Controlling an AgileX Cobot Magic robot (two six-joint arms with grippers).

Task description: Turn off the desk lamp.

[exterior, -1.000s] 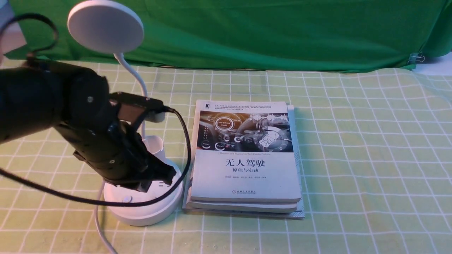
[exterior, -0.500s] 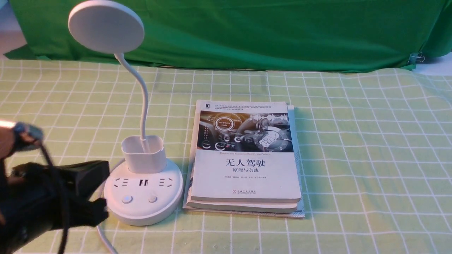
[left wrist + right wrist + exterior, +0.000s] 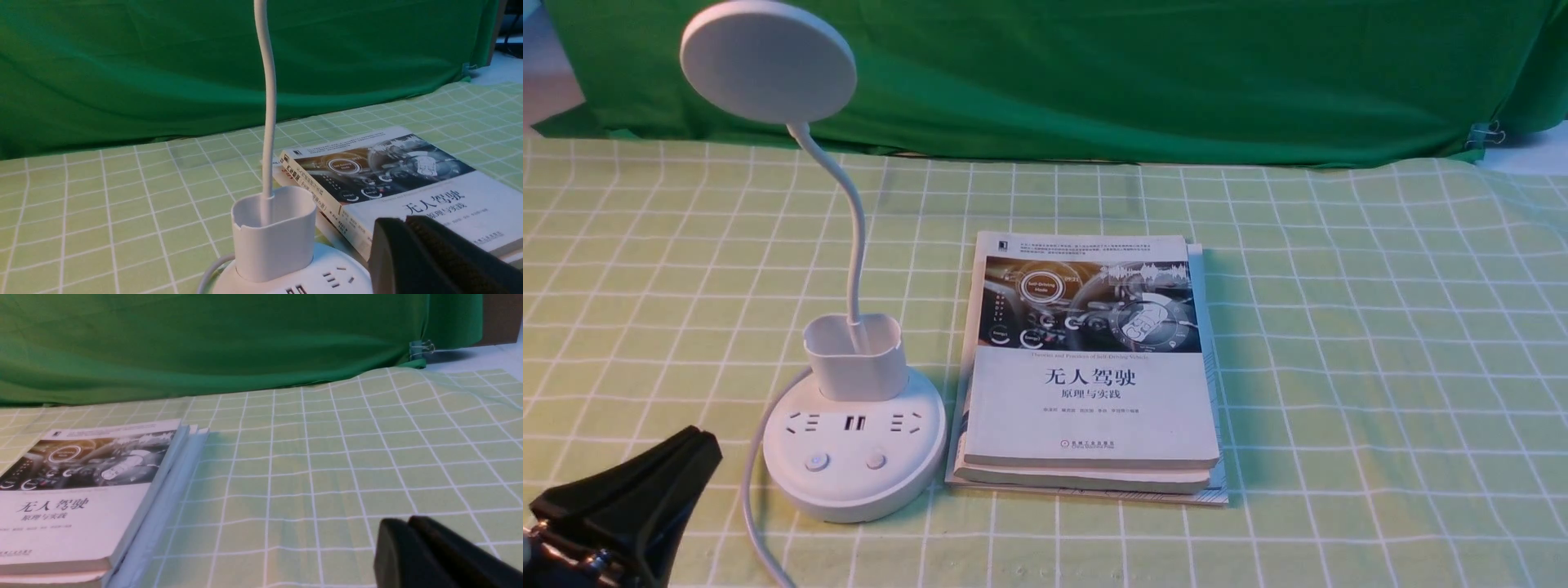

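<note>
Lamp [image 3: 856,359] stands on the checked cloth [image 3: 1339,367], left of centre, its round base [image 3: 854,482] just beside the books [image 3: 1094,408]. Left gripper [image 3: 690,445] is raised at the near-left corner, close to the base but apart from it, tip aimed that way, fingers pressed together with nothing between them. Two buttons [image 3: 817,462] on the base front are untouched. Right gripper [image 3: 404,526] shows only in its wrist view, over bare cloth right of the books, also clenched and empty. Top cover reads "无人驾驶" and "原理与实践"; the smaller print is too small to read.
</note>
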